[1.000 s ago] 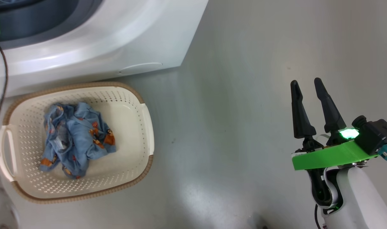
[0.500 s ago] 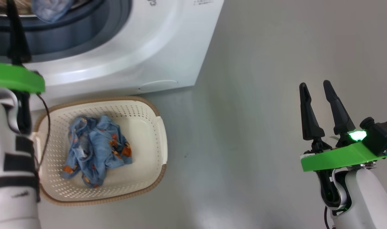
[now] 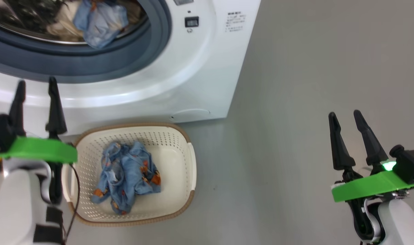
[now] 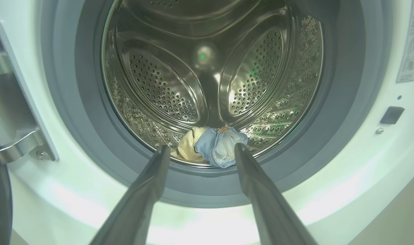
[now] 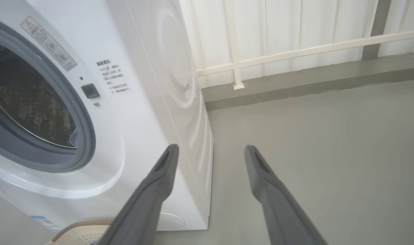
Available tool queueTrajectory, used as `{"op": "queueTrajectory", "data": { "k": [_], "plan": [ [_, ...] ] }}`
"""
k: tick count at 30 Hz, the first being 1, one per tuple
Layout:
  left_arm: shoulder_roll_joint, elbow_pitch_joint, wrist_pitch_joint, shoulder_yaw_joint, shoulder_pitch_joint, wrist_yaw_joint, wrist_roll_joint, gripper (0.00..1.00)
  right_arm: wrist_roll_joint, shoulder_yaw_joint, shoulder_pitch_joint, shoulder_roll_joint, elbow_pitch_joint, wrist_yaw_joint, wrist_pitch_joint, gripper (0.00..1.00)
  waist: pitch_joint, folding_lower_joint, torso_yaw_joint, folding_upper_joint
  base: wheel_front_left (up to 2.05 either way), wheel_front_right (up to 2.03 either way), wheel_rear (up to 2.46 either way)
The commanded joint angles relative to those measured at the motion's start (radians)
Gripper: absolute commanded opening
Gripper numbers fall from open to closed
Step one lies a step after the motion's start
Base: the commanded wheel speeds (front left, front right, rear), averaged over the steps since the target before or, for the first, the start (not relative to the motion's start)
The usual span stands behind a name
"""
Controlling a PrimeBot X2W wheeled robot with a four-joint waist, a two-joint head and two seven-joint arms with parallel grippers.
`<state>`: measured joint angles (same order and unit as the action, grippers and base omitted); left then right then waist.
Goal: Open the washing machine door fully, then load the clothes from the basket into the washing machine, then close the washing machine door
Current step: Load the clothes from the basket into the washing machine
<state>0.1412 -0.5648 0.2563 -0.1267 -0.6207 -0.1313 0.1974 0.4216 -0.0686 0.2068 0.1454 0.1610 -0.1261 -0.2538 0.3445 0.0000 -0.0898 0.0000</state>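
In the basket, before the washer, the clothes lie crumpled; they look soft and light, so pinch the raised middle fold. The left gripper and right gripper gape, empty.

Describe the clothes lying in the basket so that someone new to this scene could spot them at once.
Find the big white washer; on the floor right before it stands a cream perforated basket with a brown rim. The clothes are the crumpled light-blue heap with orange prints inside it, whereas the other blue garment lies up in the washer.
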Motion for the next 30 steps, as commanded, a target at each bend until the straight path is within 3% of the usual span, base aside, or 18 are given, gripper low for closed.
{"op": "queueTrajectory", "data": {
  "k": [1, 17, 30],
  "plan": [
    [0.029, 0.043, 0.006, -0.021, 0.042, 0.001, 0.002, 1.0, -0.003, -0.016, -0.022, 0.018, -0.017, -0.005, -0.008, 1.0, -0.053, 0.0, 0.035, 0.0, 0.0, 0.0, 0.0],
    [-0.017, 0.185, 0.006, -0.045, 0.385, 0.001, -0.023, 1.0, 0.006, 0.001, -0.169, 0.042, -0.006, -0.005, -0.008, 1.0, -0.233, 0.0, 0.078, 0.0, 0.0, 0.0, 0.0],
    [-0.051, 0.298, 0.006, -0.09, 0.559, 0.001, -0.01, 1.0, 0.007, 0.022, -0.244, 0.041, -0.012, -0.005, -0.008, 1.0, -0.287, 0.0, 0.088, 0.0, 0.0, 0.0, 0.0]
  ]
}}
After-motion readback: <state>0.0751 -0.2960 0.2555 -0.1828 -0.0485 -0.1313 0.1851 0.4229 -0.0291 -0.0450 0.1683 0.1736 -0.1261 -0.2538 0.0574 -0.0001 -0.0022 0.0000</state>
